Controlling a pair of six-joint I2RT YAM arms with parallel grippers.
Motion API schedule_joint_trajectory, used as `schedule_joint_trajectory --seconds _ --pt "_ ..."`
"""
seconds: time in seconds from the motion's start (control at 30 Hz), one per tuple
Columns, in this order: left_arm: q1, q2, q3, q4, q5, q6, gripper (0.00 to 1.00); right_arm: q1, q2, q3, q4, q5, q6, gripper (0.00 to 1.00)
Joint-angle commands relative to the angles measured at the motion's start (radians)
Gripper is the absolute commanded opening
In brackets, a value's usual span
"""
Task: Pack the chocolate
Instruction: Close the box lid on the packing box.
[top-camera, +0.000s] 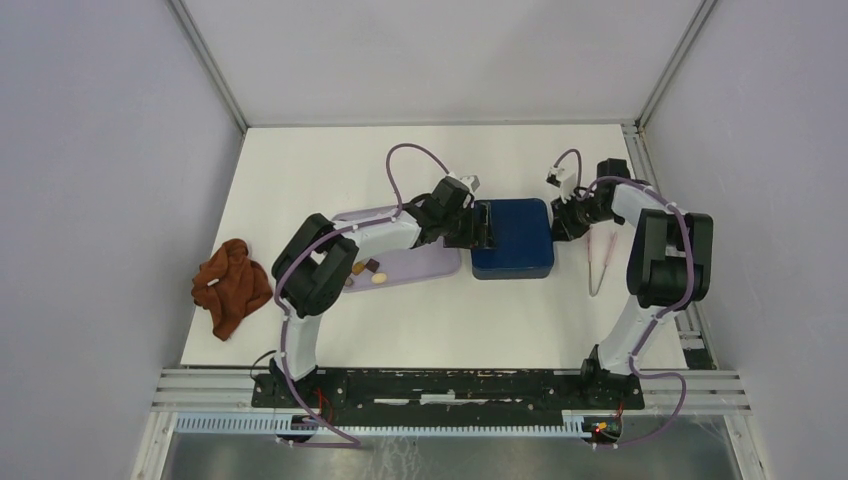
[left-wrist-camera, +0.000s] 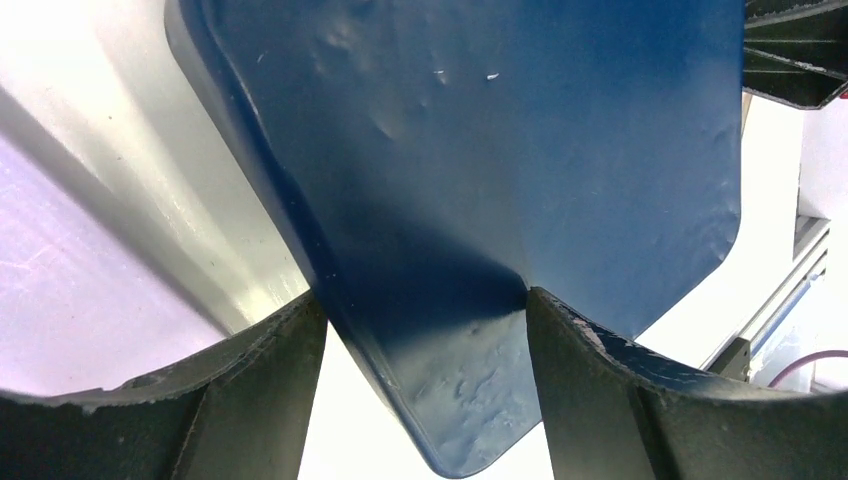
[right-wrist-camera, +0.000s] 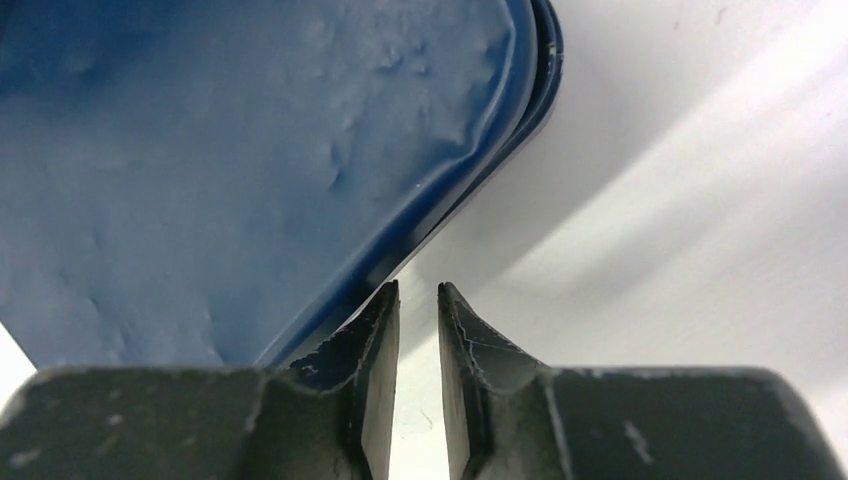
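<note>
**Chocolate and jaws.** The chocolate (top-camera: 379, 279), a few brown and cream pieces, is lying on the lilac tray (top-camera: 420, 268) beside the left arm's elbow, well apart from both sets of jaws. The left gripper (left-wrist-camera: 425, 297) is hovering at the left edge of the closed blue box (top-camera: 515, 240), jaws standing wide apart with a corner of the lid showing between them; contact cannot be told. The right gripper (right-wrist-camera: 418, 290) is sitting at the box's right rim, its jaws nearly together around a narrow, empty gap.
</note>
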Motion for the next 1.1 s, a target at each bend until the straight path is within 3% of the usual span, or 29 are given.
schedule_joint_trajectory --seconds 0.0,0.1,0.23,0.33,0.4,0.5,0.6,0.83,1.07 --pt "-0.002 -0.044 -0.028 0.045 -0.069 -0.082 0.78 -0.015 -0.131 -0.032 0.094 0.145 0.044 0.33" --pt "-0.002 -0.027 -0.014 0.044 -0.079 -0.091 0.78 -0.083 -0.242 -0.062 0.124 0.198 0.004 0.44" --pt "-0.002 -0.013 -0.002 0.047 -0.090 -0.108 0.77 -0.111 -0.372 -0.038 0.000 0.081 -0.183 0.46" --pt "-0.001 -0.011 -0.005 0.065 -0.087 -0.123 0.77 -0.083 -0.449 -0.063 -0.181 -0.173 -0.478 0.46" --pt "-0.001 -0.007 -0.004 0.074 -0.083 -0.130 0.77 -0.023 -0.475 -0.103 -0.401 -0.280 -0.798 0.45" --pt "-0.002 -0.003 0.003 0.075 -0.080 -0.134 0.76 0.081 -0.483 -0.199 -0.620 -0.357 -1.220 0.30" --pt "-0.002 0.005 0.012 0.067 -0.081 -0.132 0.75 0.202 -0.491 -0.279 -0.540 -0.337 -1.178 0.16" --pt "0.001 0.009 0.024 0.071 -0.074 -0.123 0.75 0.463 -0.587 -0.472 -0.008 0.012 -0.697 0.16" --pt "0.001 0.007 0.026 0.080 -0.067 -0.115 0.75 0.521 -0.490 -0.465 0.228 0.220 -0.492 0.16"
